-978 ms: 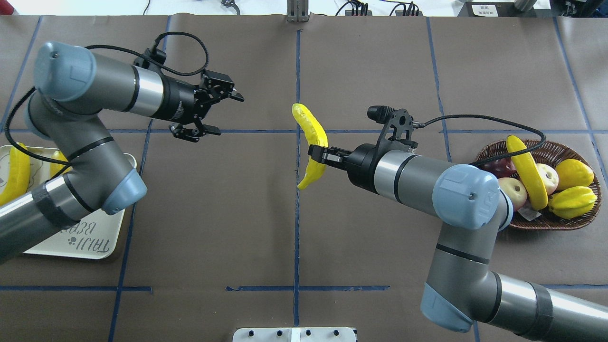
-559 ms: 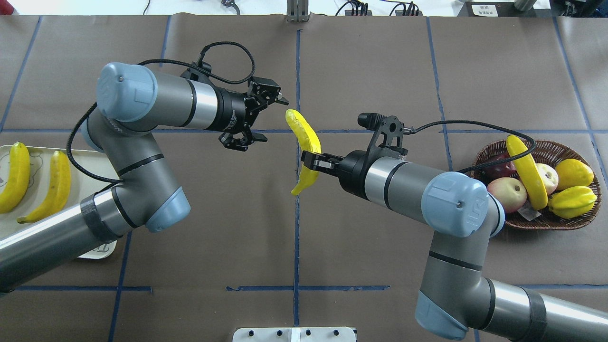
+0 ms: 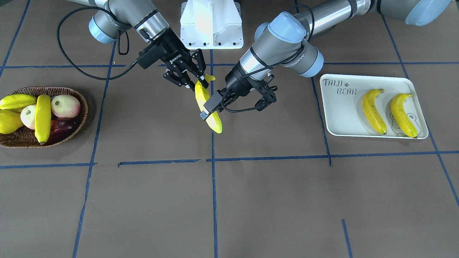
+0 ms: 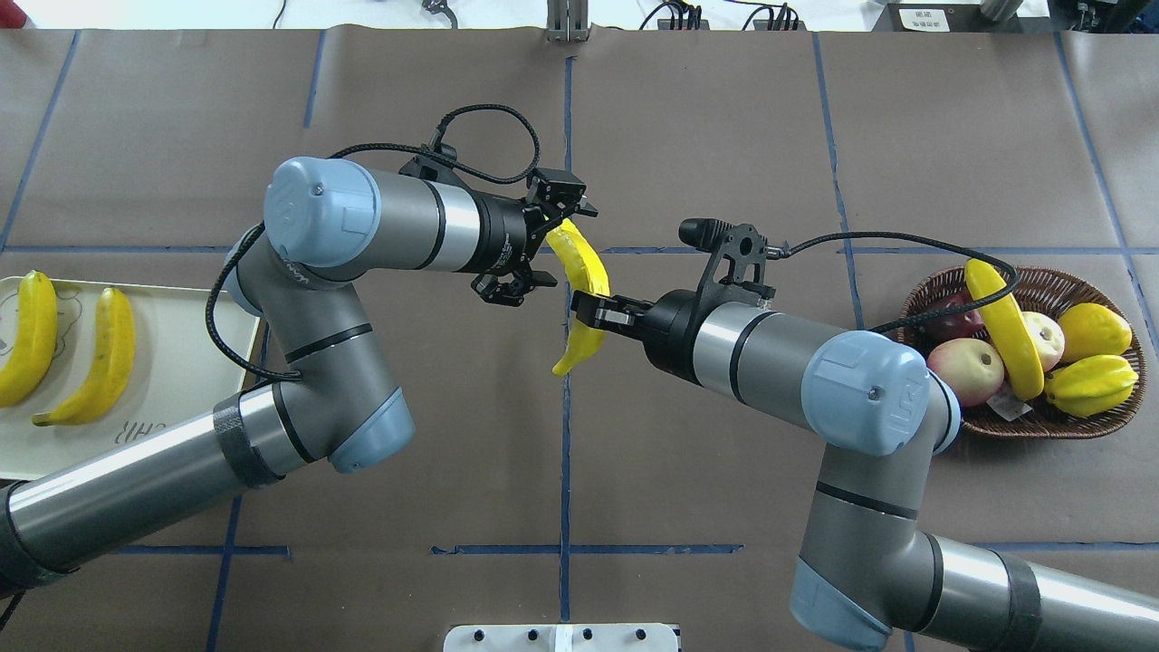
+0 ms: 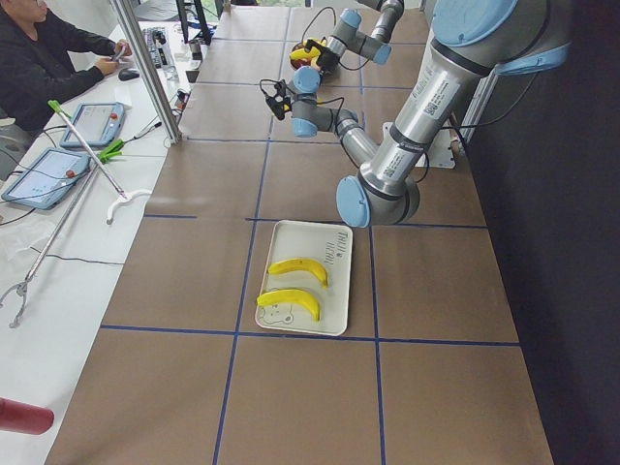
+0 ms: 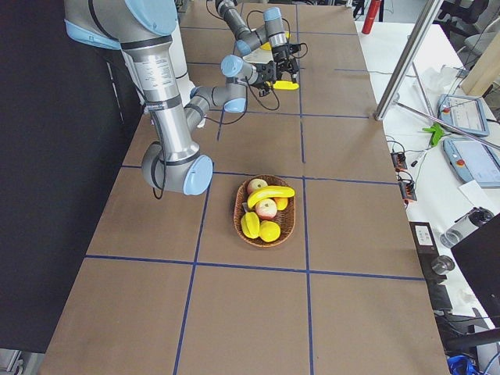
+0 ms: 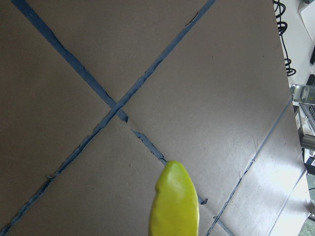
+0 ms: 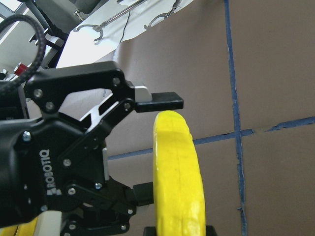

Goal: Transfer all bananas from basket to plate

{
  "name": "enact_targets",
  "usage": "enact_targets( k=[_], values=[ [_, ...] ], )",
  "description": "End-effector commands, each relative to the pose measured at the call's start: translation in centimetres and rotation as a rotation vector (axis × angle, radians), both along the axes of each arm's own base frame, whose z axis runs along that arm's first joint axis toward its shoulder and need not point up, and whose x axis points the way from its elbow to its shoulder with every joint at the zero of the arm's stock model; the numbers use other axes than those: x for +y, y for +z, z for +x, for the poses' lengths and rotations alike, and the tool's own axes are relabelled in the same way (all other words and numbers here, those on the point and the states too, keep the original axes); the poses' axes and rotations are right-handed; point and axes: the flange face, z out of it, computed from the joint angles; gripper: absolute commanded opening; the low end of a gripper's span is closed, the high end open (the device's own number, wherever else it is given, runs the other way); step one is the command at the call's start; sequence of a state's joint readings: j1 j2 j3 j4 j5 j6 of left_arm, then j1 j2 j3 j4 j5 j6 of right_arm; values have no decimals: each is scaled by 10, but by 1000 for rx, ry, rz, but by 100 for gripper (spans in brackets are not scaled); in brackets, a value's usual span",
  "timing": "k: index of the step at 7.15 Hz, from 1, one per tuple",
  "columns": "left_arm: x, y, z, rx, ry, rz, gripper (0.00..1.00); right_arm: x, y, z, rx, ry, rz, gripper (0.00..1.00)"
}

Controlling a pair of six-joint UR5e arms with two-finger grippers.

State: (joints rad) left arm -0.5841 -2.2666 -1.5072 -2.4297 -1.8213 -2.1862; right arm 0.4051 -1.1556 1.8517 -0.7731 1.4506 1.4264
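My right gripper (image 4: 590, 308) is shut on the middle of a yellow banana (image 4: 579, 272) and holds it above the table's centre; both also show in the front view, the gripper (image 3: 199, 82) and the banana (image 3: 215, 123). My left gripper (image 4: 561, 246) is open, its jaws on either side of that banana's far end, as the right wrist view (image 8: 157, 147) shows. Two bananas (image 4: 32, 335) (image 4: 95, 358) lie on the white plate (image 4: 177, 362) at the left. One banana (image 4: 1003, 326) lies across the wicker basket (image 4: 1041, 427) at the right.
The basket also holds two apples (image 4: 973, 369), a dark red fruit (image 4: 951, 317), a plump yellow fruit (image 4: 1096, 330) and a yellow-green pointed fruit (image 4: 1091, 385). The robot's white base (image 3: 211, 25) stands at the table's near edge. An operator (image 5: 48, 58) sits beyond the far side.
My left arm has swung right, away from the plate, and its open jaws have come around the held banana's far end. My right gripper moved slightly left with the banana.
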Motion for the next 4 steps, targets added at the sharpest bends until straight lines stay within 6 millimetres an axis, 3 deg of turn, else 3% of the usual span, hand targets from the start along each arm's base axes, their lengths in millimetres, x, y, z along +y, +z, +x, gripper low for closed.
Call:
enact_targets(
  k=[1, 2, 4],
  values=[
    [11, -4, 13, 1, -17, 14, 26, 0, 0, 0, 0, -1, 1, 1],
    [12, -3, 12, -1, -15, 19, 0, 1, 0, 0, 0, -7, 1, 1],
    [9, -6, 7, 9, -23, 14, 0, 2, -2, 1, 0, -10, 6, 4]
  ],
)
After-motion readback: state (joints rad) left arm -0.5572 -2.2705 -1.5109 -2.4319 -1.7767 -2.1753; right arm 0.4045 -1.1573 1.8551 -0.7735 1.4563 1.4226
